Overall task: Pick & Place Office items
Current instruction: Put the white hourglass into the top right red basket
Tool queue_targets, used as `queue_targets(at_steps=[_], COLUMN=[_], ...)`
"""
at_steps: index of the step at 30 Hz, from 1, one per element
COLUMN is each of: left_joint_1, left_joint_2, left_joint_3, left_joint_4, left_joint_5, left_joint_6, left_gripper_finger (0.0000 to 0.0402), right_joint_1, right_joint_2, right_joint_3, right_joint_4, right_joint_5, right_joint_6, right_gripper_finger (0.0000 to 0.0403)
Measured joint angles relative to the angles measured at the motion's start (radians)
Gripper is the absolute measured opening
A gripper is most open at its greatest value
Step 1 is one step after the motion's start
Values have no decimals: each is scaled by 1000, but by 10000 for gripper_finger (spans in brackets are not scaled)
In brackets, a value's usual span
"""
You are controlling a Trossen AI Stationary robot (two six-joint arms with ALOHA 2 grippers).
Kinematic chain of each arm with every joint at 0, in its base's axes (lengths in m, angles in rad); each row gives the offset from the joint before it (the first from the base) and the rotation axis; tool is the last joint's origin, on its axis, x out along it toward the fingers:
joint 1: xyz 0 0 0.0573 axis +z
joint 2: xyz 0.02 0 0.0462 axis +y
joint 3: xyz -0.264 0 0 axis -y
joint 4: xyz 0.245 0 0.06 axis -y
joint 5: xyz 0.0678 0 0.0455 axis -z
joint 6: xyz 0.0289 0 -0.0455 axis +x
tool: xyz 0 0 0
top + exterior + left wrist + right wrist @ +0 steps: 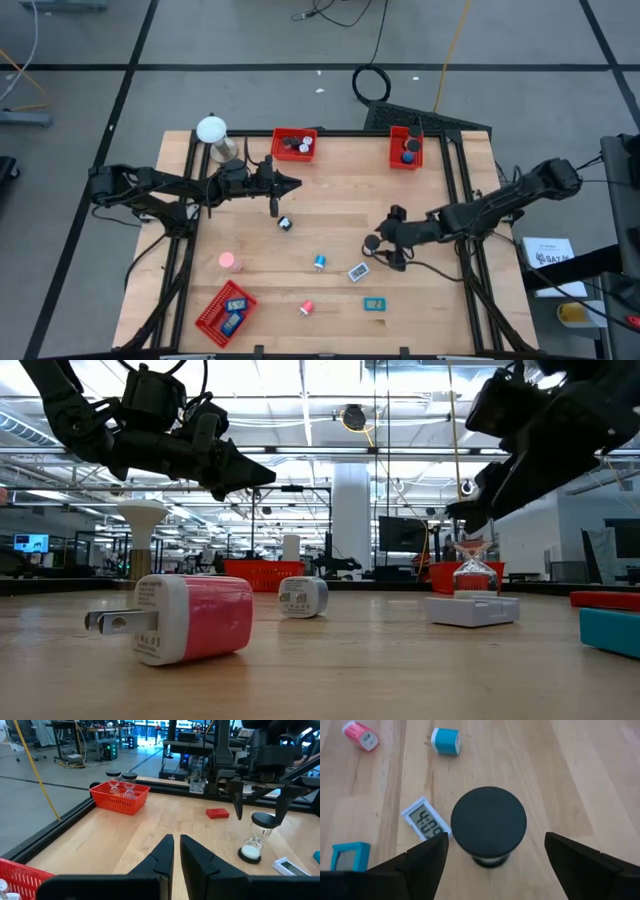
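Right end effector point(492, 857) straddles hourglass point(489, 824); black cap hides its glass.

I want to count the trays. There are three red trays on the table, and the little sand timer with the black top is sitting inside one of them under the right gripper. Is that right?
Not quite. The sand timer stands on the bare wooden table, not inside a tray, as the right wrist view shows. It is below the open right gripper. There are three red trays.
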Motion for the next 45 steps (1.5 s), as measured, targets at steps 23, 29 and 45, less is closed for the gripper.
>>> queue_targets(at_steps=[23, 29, 45], left_joint_1=[0, 0, 0], left_joint_2=[0, 0, 0], left_joint_3=[0, 0, 0], left_joint_4=[0, 0, 0], left_joint_5=[0, 0, 0], left_joint_6=[0, 0, 0], left_gripper_finger=[31, 31, 31], right_joint_1=[-36, -97, -731], right_joint_2=[21, -59, -191], right_joint_3=[-134, -73, 297], right_joint_4=[370, 302, -198], right_joint_5=[-53, -47, 37], right_joint_6=[-73, -64, -327], right_gripper_finger=[195, 195, 195])
